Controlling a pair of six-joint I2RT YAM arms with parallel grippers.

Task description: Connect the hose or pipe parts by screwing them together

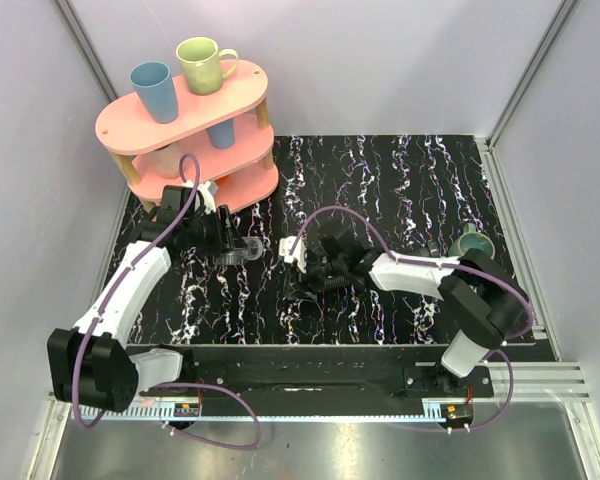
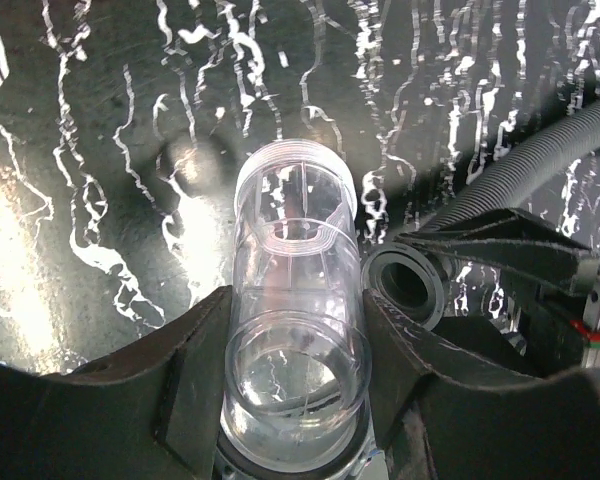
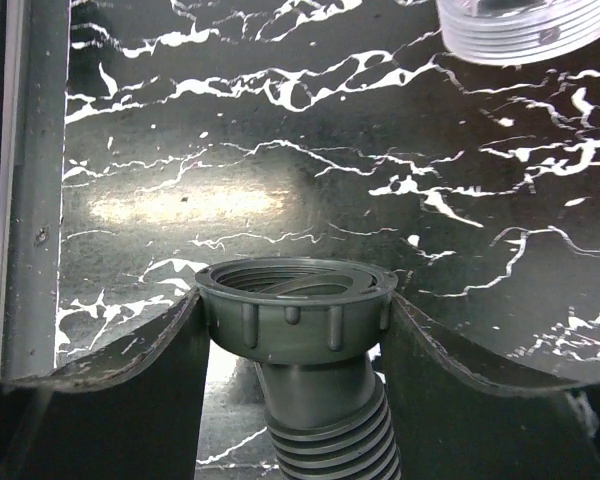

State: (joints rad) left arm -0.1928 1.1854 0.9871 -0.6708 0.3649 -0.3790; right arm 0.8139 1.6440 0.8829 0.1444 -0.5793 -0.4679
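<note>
The left fingers [image 2: 195, 360] are closed on the clear fitting [image 2: 295, 230], a short see-through tube with a threaded rim at its far end. One finger presses each side of the tube near its near end, and the tube points away from the wrist, held above the desk [image 1: 400, 180], which is black with white veins.

The right fingers [image 3: 150, 400] are closed on the collar [image 3: 290, 300] of the hose [image 3: 330, 440]. The collar is a grey ribbed nut with thread showing inside its open mouth, and it sits squarely between the two fingers. The ribbed hose runs back from it toward the wrist.

The two parts are not joined. In the right wrist view the fitting's threaded rim shows at the top right corner, with bare desk between it and the collar. In the left wrist view the collar's round mouth lies just to the right of the fitting, and the ribbed hose sweeps away toward the upper right.

From above, both arms reach toward the middle of the desk. The left one holds the fitting left of centre, and the right one holds the collar a little to the right of it, with the rest of the hose bunched in a dark heap under it.

A pink three-level shelf [image 1: 120, 125] stands at the far left corner, with a blue cup [image 1: 152, 90] and a green mug [image 1: 202, 65] on top. A teal cup [image 1: 473, 243] stands near the right arm.
</note>
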